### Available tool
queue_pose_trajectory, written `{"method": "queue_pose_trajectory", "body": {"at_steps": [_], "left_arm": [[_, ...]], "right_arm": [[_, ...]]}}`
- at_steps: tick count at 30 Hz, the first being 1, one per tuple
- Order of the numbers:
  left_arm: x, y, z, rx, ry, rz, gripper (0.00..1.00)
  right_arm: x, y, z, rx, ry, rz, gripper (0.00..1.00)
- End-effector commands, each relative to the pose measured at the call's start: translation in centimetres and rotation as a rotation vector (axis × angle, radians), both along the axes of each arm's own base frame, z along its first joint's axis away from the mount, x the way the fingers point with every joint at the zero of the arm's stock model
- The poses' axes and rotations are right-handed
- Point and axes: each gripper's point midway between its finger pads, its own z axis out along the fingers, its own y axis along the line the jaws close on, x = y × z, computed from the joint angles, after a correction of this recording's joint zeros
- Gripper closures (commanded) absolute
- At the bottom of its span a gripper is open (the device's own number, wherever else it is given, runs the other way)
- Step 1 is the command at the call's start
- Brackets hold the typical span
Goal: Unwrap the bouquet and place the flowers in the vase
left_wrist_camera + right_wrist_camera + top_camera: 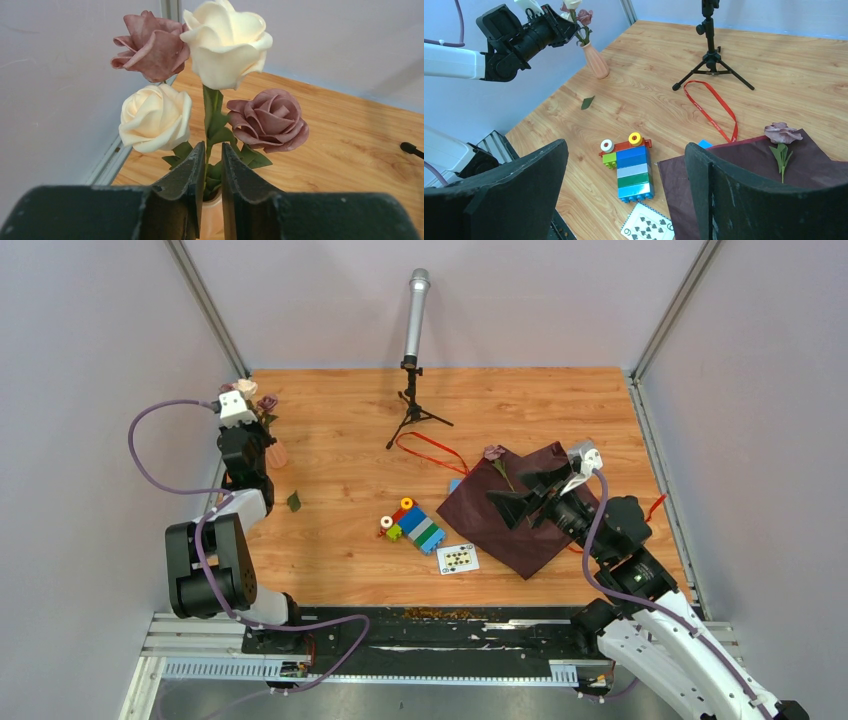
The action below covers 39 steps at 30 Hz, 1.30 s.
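Cream and dusty-purple flowers (225,45) in the salmon vase (596,61); left pincer (213,148) barely parted, right pincer (625,150) wide open; wooden table (340,435), grey walls (520,300).

probably a robotics lab, grey panels (90,360), aluminium rails (205,668), wooden tabletop (340,410)

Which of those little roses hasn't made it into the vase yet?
The dusty purple rose lying flat on the maroon paper. The other four roses, two purple and two cream, stand upright in the pink vase.
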Motion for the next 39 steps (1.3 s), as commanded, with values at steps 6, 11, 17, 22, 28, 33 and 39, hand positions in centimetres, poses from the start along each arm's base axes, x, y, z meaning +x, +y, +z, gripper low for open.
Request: {"method": "queue_pose_trajectory", "body": {"at_steps": [6, 11, 17, 22, 28, 33, 39], "left_arm": [[0.3, -0.1, 1.6, 0.007, -0.024, -0.018, 0.62], [-0.2, -0.2, 2.7, -0.002, -0.032, -0.014, 0.45], [-1.4, -0.1, 4.3, -0.013, -0.039, 0.008, 0.30], [-3.0, -0.1, 6.0, -0.030, -0.057, 0.033, 0.18], [-4.1, -0.6, 8.4, -0.054, -0.062, 0.024, 0.07], [-5.0, -1.7, 10.1, -0.082, -0.051, -0.016, 0.06], [-5.3, -4.1, 11.9, -0.149, -0.024, -0.129, 0.06]], "right_arm": [[-0.2, 0.1, 1.0, 0.021, -0.030, 0.012, 0.12], [-0.3, 0.1, 1.1, 0.019, -0.035, 0.015, 0.12], [-0.4, 0.2, 1.0, 0.016, -0.037, 0.019, 0.12], [-0.7, 0.3, 1.3, 0.019, -0.043, 0.035, 0.12], [-1.0, 0.3, 2.0, 0.022, -0.055, 0.048, 0.12], [-1.2, 0.3, 2.0, 0.014, -0.054, 0.058, 0.12], [-1.2, 0.5, 2.2, 0.006, -0.059, 0.063, 0.12]]}}
